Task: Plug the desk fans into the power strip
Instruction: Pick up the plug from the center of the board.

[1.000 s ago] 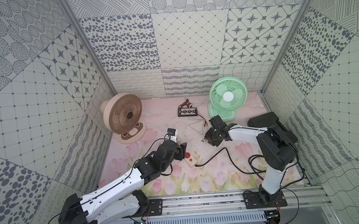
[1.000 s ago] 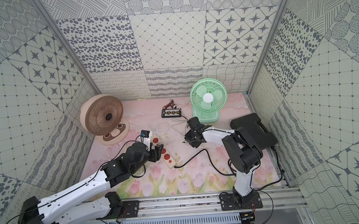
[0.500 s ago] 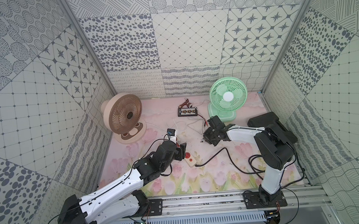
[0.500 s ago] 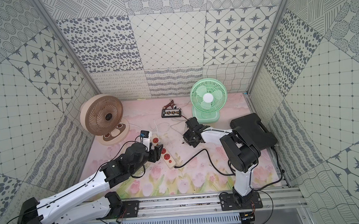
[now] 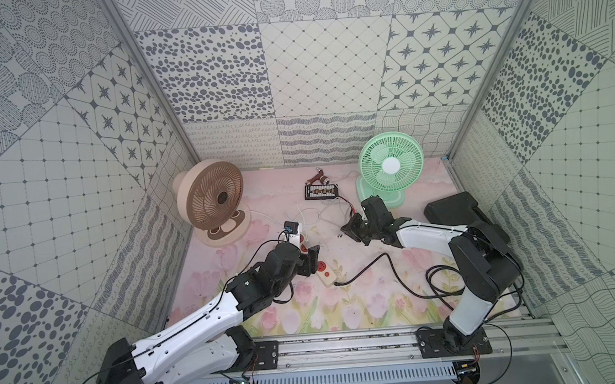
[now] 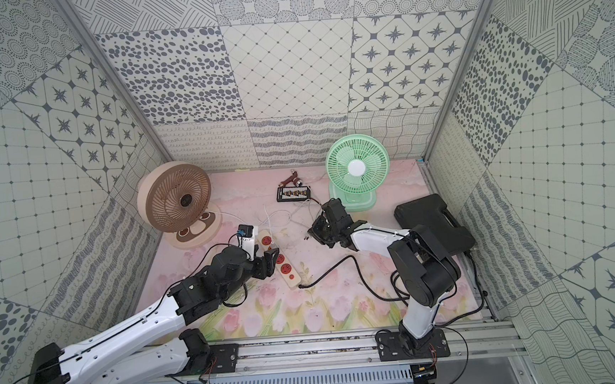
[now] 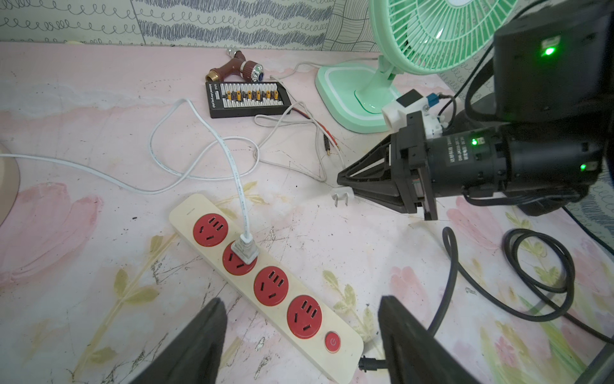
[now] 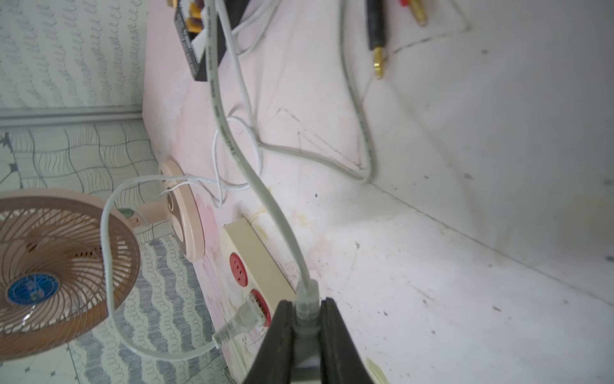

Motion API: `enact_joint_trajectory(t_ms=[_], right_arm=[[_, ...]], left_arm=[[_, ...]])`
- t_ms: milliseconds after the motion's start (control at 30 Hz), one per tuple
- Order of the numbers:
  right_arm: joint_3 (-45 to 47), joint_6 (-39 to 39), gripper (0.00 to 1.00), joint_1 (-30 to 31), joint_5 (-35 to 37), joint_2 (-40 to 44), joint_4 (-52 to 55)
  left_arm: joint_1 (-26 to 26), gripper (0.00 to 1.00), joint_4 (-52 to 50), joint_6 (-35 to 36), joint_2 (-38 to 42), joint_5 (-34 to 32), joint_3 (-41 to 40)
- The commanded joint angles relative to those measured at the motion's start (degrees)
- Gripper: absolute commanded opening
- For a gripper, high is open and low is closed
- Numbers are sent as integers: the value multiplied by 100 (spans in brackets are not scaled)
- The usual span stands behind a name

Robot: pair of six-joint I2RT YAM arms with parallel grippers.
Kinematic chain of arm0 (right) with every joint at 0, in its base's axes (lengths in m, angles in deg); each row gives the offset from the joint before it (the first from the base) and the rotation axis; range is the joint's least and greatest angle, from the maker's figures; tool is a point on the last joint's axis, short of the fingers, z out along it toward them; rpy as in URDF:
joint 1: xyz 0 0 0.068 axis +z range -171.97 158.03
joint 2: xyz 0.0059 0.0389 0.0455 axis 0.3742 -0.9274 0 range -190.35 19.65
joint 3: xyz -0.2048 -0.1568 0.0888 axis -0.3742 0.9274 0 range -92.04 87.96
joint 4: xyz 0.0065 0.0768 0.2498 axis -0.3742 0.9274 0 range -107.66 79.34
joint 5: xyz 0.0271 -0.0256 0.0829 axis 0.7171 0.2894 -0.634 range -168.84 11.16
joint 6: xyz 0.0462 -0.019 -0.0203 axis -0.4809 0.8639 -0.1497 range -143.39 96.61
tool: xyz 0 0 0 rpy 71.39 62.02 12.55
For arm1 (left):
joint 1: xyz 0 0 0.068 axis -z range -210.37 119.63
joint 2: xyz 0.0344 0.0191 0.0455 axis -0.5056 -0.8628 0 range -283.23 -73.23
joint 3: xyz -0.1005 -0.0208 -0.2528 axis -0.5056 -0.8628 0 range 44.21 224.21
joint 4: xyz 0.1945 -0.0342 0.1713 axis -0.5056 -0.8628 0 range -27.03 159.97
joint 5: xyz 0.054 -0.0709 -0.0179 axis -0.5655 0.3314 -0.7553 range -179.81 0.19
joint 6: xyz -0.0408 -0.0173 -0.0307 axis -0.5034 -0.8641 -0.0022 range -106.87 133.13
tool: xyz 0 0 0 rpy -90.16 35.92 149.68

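The cream power strip (image 7: 335, 357) lies on the floral mat, also seen in both top views (image 5: 327, 275) (image 6: 288, 272). A white plug (image 7: 245, 250) sits in its second red socket; its cord runs to the beige fan (image 5: 210, 199). My left gripper (image 7: 300, 299) hangs open well above the strip, touching nothing. My right gripper (image 8: 307, 302) is shut on the white plug (image 8: 305, 307) of the green desk fan (image 5: 391, 165), low over the mat to the right of the strip. Its two prongs (image 7: 340, 200) stick out bare.
A small black board with clip leads (image 5: 321, 192) and a brown pipe fitting (image 5: 318, 179) lie at the back. White cords loop between the fans and the strip (image 7: 206, 146). The strip's black cord (image 5: 378, 266) snakes to the right. A black case (image 5: 451, 208) sits at right.
My right jaws have closed on the green fan's plug and shifted slightly left. My left jaws have spread a little wider over the strip.
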Motion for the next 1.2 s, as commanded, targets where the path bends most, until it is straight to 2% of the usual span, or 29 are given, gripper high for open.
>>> enact_joint_trajectory(t_ms=[0,167,267,400,533,700,800,833,900,1167], right_arm=[[149,1076,0,18,-362,420,-453],[473,2089,0,31,-264,1082,-363],[693,2554,0,40,-231,1437,-440],[945,2975,0,47,-235,1800,-437],[1195,3184,0,65,-265,2130,-565],[1459,3360,0,122,-253,2540,-664],[1564,3423,0,157,-175,2755,-639],[1597,3435,0,170,-154,2820,-625],[1649,3454,0,188,-146,2900,-618],[1821,3571,0,245,-94,3252,-523]], left_arm=[[-63,80,322,-11,86,3,-73],[-62,86,312,-66,56,40,-84],[-66,98,340,-137,43,108,-43],[-91,100,-14,-515,-65,515,440],[-132,99,-316,-1055,-468,1206,1247],[-476,100,-811,-1838,-1712,2177,2446],[-802,99,-663,-2356,-2355,2935,2806],[-947,98,-444,-2603,-2602,3360,2900],[-1062,94,-124,-2894,-2990,3815,3044],[-1169,80,-392,-3045,-4175,4233,4108]])
